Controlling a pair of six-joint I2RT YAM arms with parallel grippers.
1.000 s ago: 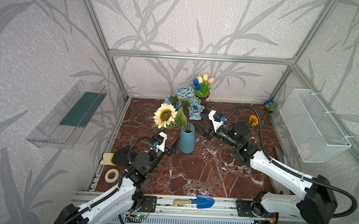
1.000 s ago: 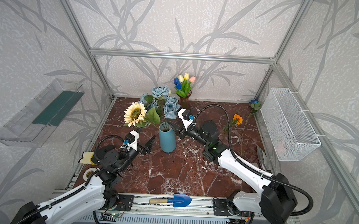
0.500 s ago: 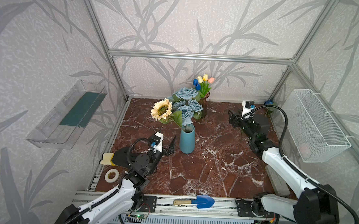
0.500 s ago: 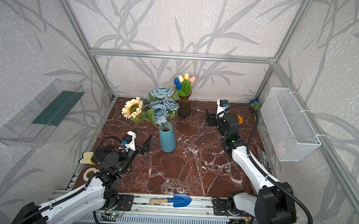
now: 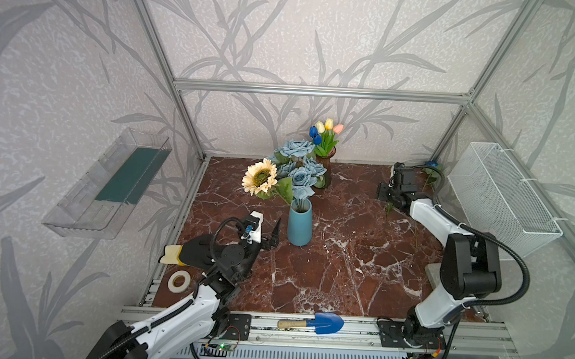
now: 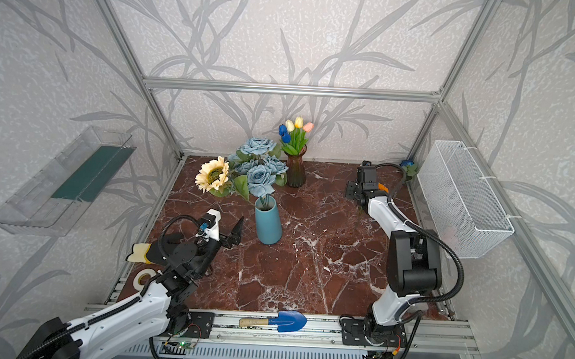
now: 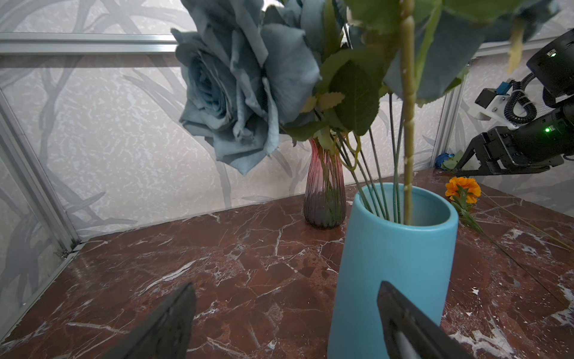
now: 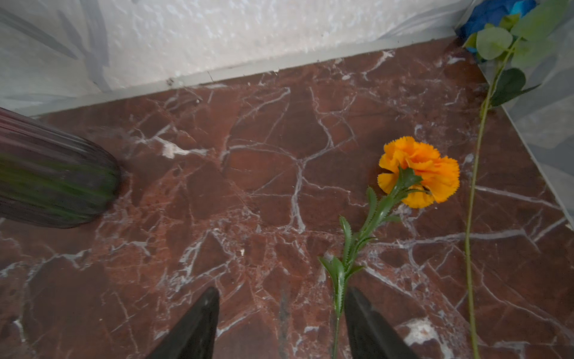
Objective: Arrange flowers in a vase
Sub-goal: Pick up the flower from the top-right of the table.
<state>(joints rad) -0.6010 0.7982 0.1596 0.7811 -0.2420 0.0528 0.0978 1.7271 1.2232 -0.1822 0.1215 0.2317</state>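
A light blue vase (image 5: 299,223) (image 7: 394,264) stands mid-floor holding a cream sunflower (image 5: 260,176) and dusty-blue roses (image 5: 301,169) (image 7: 230,93). Behind it, a dark glass vase (image 5: 325,172) holds tulips (image 5: 325,133). My left gripper (image 5: 269,235) (image 7: 285,289) is open and empty just left of the blue vase, one finger in front of its wall. An orange marigold (image 8: 419,172) (image 6: 382,187) lies on the floor at the back right. My right gripper (image 8: 279,295) (image 5: 385,192) hovers open over its stem, which runs close beside one finger. A deep blue rose (image 8: 494,12) lies in the corner.
A white wire basket (image 5: 501,195) hangs on the right wall and a clear tray (image 5: 110,184) on the left wall. A blue trowel (image 5: 322,324) lies on the front rail. A tape roll (image 5: 178,280) and a black glove (image 5: 191,254) lie by my left arm.
The roses now stand upright in the blue vase. My right arm has swung away from the vase to the back right, over the marigold. My left gripper has opened wider.
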